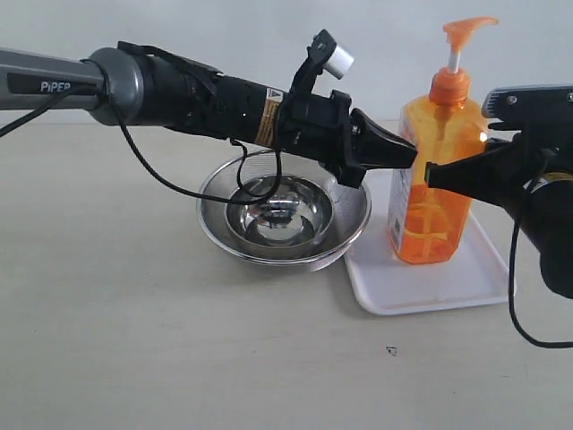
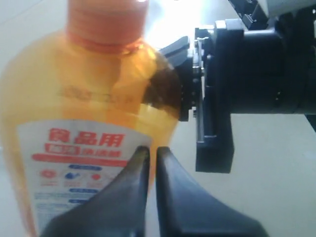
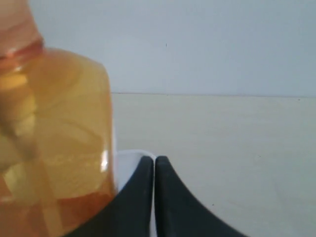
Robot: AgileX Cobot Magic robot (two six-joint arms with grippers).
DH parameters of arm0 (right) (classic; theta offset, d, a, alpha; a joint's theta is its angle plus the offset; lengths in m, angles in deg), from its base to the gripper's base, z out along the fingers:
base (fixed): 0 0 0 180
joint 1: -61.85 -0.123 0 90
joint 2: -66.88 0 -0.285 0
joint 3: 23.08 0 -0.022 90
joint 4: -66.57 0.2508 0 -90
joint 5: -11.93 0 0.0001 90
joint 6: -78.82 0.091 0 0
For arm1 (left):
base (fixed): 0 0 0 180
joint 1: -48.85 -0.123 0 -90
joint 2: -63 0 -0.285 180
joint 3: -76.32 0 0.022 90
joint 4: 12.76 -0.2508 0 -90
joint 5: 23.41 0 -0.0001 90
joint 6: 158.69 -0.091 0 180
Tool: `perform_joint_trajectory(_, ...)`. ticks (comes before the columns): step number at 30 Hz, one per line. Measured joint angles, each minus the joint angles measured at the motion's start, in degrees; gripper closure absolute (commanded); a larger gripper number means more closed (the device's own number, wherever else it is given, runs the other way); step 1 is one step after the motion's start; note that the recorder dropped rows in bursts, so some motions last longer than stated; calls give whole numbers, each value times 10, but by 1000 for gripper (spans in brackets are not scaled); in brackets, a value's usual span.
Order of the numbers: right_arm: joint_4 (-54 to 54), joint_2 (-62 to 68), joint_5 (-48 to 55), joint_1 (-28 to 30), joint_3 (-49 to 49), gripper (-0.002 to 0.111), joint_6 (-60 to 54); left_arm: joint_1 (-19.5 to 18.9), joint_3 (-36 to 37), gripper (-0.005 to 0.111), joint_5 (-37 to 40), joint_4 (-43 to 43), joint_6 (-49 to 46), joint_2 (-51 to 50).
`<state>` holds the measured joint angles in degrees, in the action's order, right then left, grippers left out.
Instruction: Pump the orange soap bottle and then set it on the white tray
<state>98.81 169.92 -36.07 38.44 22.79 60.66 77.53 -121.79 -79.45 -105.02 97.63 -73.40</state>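
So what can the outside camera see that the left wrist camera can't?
Only the outside camera shows the steel bowl, the white tray under the bottle, and the pump head. Only the left wrist camera shows the red writing on the label. Both show the orange soap bottle, with the shut left gripper and the right gripper on opposite sides of it.

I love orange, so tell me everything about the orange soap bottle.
The orange soap bottle is clear orange plastic holding orange liquid, with an orange pump head on a white stem and a white, red-lettered label. It stands upright on the white tray. The shut left gripper and right gripper point at its shoulder.
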Motion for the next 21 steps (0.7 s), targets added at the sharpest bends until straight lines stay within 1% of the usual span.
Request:
perform_joint_trajectory(3, -4, -25, -6, -1, 23, 108, -2, 1, 23, 102, -5, 19, -15, 12)
perform_joint_trajectory(8, -4, -60, -9, -4, 51, 108, -2, -19, 71, 102, -4, 38, -29, 40)
perform_joint_trajectory(12, -5, -65, -1, -5, 53, 108, 0, -33, 112, 102, 8, 43, -35, 79)
perform_joint_trajectory(15, 0, -66, 3, -5, 58, 108, 0, -34, 147, 102, 24, 47, -38, 119)
perform_joint_trajectory(19, 43, -66, 1, -5, 84, 108, -13, -34, 253, 102, 44, 85, -77, 206)
perform_joint_trajectory(20, 43, -66, -2, -5, 99, 108, -12, -34, 295, 102, 49, 112, -102, 242)
perform_joint_trajectory(21, 43, -67, -5, -5, 105, 108, -8, -34, 319, 102, 51, 127, -116, 263)
